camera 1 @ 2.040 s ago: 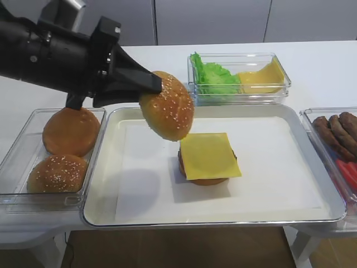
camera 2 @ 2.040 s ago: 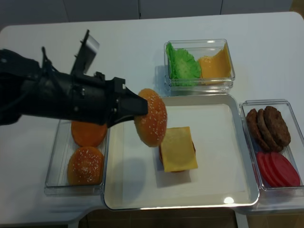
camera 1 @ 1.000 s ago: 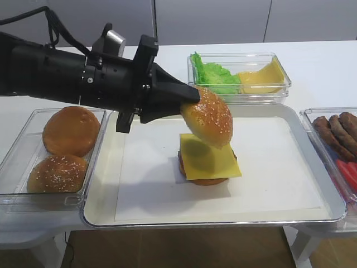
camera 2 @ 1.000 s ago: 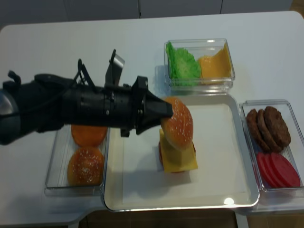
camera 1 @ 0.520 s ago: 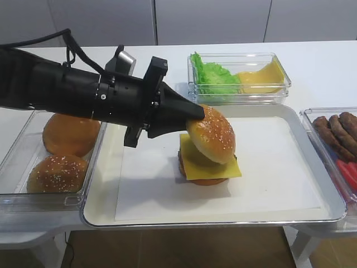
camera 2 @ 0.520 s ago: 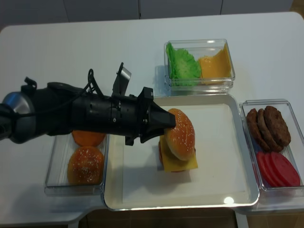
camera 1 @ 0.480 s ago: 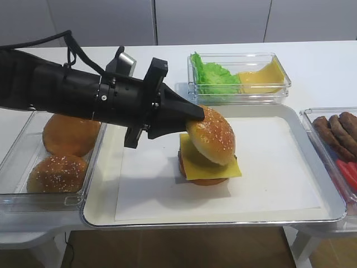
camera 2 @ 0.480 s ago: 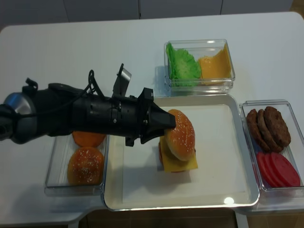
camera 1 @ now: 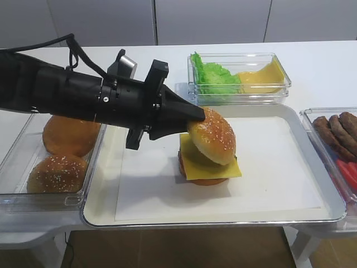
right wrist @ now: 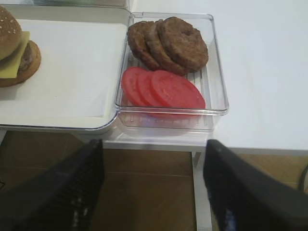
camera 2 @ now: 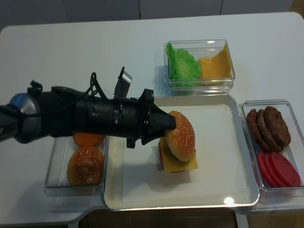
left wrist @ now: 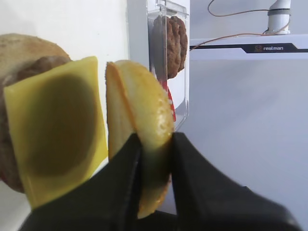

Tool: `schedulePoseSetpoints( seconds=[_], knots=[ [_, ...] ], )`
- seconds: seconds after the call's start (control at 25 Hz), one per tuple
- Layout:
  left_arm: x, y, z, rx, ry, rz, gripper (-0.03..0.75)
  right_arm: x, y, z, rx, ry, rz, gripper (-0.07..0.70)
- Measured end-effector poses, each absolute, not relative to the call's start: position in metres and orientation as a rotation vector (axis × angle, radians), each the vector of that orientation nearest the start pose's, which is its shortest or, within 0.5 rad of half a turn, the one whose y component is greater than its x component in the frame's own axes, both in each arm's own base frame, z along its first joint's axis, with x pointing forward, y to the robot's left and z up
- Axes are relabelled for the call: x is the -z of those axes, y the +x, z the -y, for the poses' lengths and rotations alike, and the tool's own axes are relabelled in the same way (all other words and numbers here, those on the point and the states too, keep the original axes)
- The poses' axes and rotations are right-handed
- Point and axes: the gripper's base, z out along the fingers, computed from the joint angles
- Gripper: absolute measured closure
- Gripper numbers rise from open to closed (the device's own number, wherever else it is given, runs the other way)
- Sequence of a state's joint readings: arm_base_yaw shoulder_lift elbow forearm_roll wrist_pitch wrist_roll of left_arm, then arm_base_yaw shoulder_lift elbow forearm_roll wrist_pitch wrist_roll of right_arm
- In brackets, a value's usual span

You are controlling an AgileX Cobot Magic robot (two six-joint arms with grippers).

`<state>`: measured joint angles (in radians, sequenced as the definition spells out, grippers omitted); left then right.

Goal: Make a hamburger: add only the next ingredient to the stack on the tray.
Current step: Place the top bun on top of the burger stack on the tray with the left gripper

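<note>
My left gripper is shut on the near edge of the sesame bun top. It holds the bun tilted just over the stack, flat side toward the yellow cheese slice. The bun's lower edge is at the cheese; contact is unclear. The stack sits mid-tray on white paper. My right gripper hangs open and empty off the table's front edge, below the tray's right corner.
A clear box on the left holds a smooth bun and another sesame bun. Behind the tray stands a box of lettuce and cheese. On the right, a box holds patties and tomato slices.
My left gripper carried the sesame bun rightward from the tray's left side to above the stack and lowered it toward the cheese. It has barely moved in the last half second.
</note>
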<state>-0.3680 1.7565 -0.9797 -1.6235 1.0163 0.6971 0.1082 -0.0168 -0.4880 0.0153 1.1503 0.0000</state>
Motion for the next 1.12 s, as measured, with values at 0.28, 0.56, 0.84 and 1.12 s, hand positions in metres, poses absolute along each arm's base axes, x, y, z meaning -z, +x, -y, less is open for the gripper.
schedulePoseSetpoints(
  seconds=[0.28,0.56,0.84,1.12],
  knots=[
    [-0.223,0.287,0.195,1.808,-0.064,-2.447,0.585,-0.267,-0.01,0.0,-0.082,-0.117,-2.127,0.139],
    [-0.219,0.284,0.203,1.824,-0.059,-2.466,0.586,-0.267,-0.01,0.0,-0.082,-0.117,-2.127,0.139],
    [-0.224,0.29,0.193,1.904,-0.095,-2.395,0.586,-0.267,-0.01,0.0,-0.082,-0.117,-2.127,0.139],
    [-0.22,0.287,0.191,1.859,-0.017,-2.448,0.587,-0.267,-0.01,0.0,-0.082,-0.117,-2.127,0.139]
  ],
)
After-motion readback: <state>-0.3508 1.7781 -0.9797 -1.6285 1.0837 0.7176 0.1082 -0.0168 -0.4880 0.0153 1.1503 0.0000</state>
